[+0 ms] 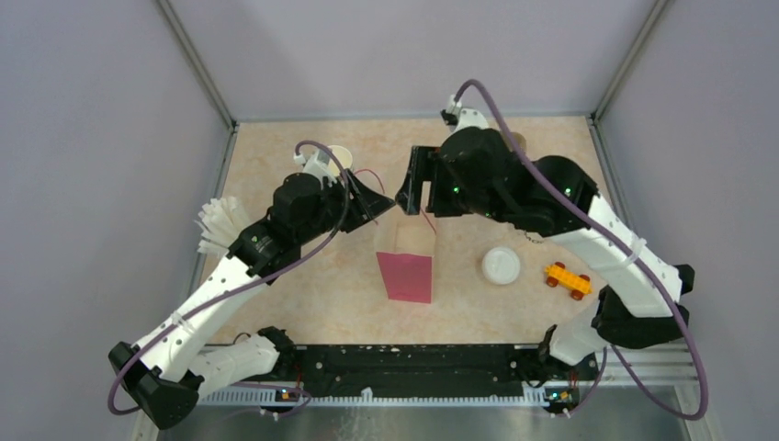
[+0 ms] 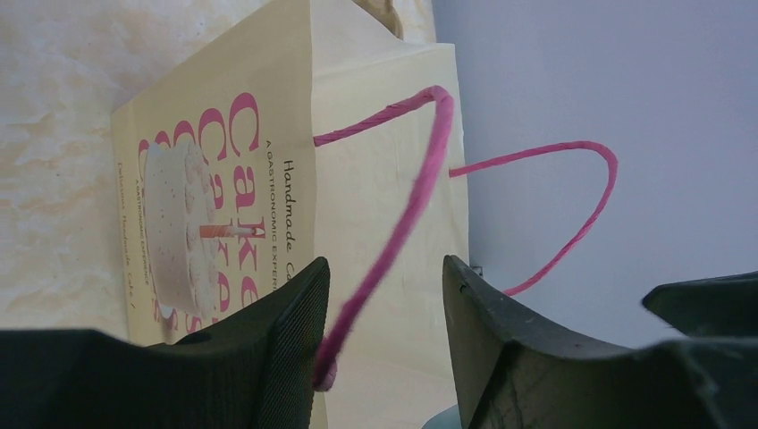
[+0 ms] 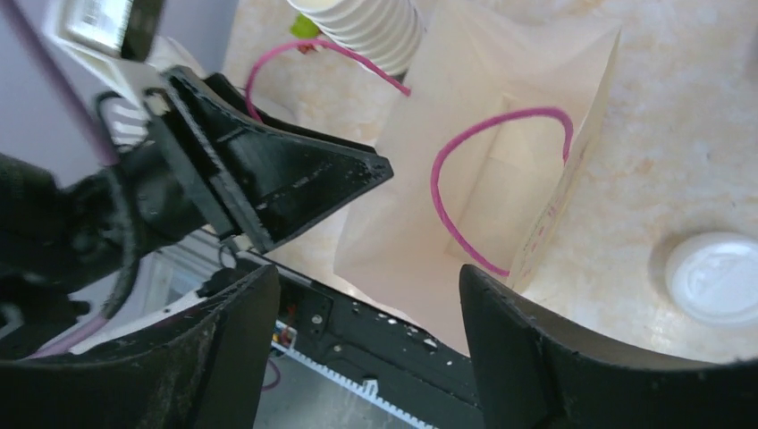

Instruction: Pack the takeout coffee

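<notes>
**COFFEE CUP: HANDLING NOTES + PARTS COUNT**

**1. Location.** Coffee cup [image 1: 501, 265] stands upright on desk [image 1: 312, 294] with its lid off. It is to the right of paper bag [image 1: 405, 276] and apart from it. Orange toy [image 1: 567, 280] sits near the lid on the far side. Cup not packed yet: right wrist view into the bag shows nothing inside. Neither claw touches the cup.

**2. Claw state.**
- Left claw [image 2: 384, 295]: jaws apart. One pink handle [image 2: 420, 188] runs between them and lies against one finger, not pinched.
- Right claw [image 3: 368, 277]: jaws wide apart, nothing between them, over bag mouth.
- Both claws are at the bag top, tips near each other.

**3. Handling (est.).**
- Paper wall + plastic lid: light and thin, prob. dents if squeezed hard.
- Contents not visible. If filled, expect a spill when tilted, so keep upright.
- Lid looks smooth, likely slippery.
- Rec. grip: across cup body, just below rim, moderate squeeze, approach from the side.
- Right arm is the nearer one.
- Bag is soft paper and its mouth may fold in. It prob. needs holding open while the cup goes in.

**4. Count.**
- Coffee cup: 1
- Bag: 1, w/ 2 pink handles (second handle [image 2: 581, 214] hangs free)
- Orange toy: 1
- Stack of lidless cups [image 3: 366, 27]: 1 stack, behind bag. No. of cups in it can't be read.
- Claws: 2
</notes>
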